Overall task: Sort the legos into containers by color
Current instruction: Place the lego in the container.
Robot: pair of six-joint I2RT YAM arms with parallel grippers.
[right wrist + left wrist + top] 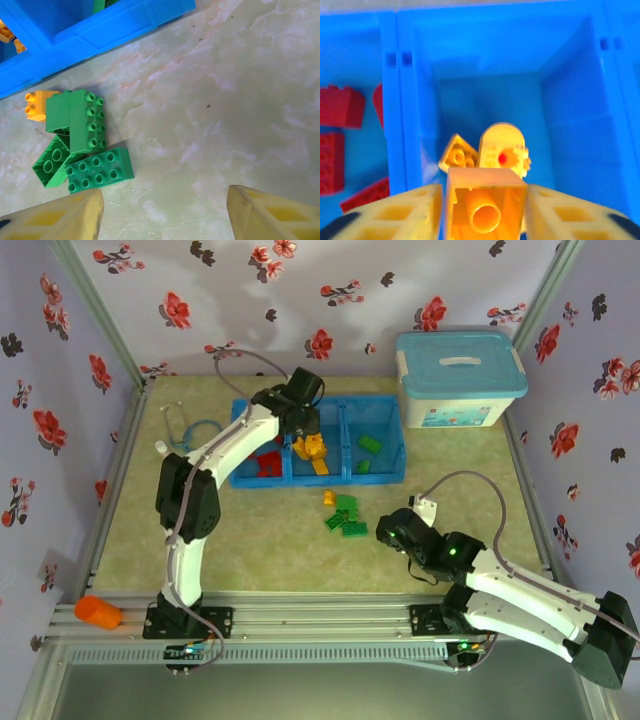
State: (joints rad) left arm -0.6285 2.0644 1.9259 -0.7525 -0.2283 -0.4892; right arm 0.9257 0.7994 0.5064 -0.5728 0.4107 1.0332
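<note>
My left gripper (306, 440) hangs over the middle compartment of the blue tray (392, 404). A yellow brick (486, 205) sits between its fingers (395, 215), hollow side towards the camera, with a thin gap at the left finger, so the jaws stand slightly open. Below it lie at least three yellow pieces (502, 150). Red bricks (340, 106) lie in the left compartment and green ones (368, 446) in the right. On the table, four green bricks (82, 125) and a small yellow one (37, 104) cluster in front of the tray. My right gripper (165, 210) is open, just right of them.
A white box with a light-blue lid (460, 378) stands at the back right beside the tray. A blue looped cord (192, 430) lies left of the tray. An orange object (97, 612) rests on the front rail at the left. Flowered walls close in the table.
</note>
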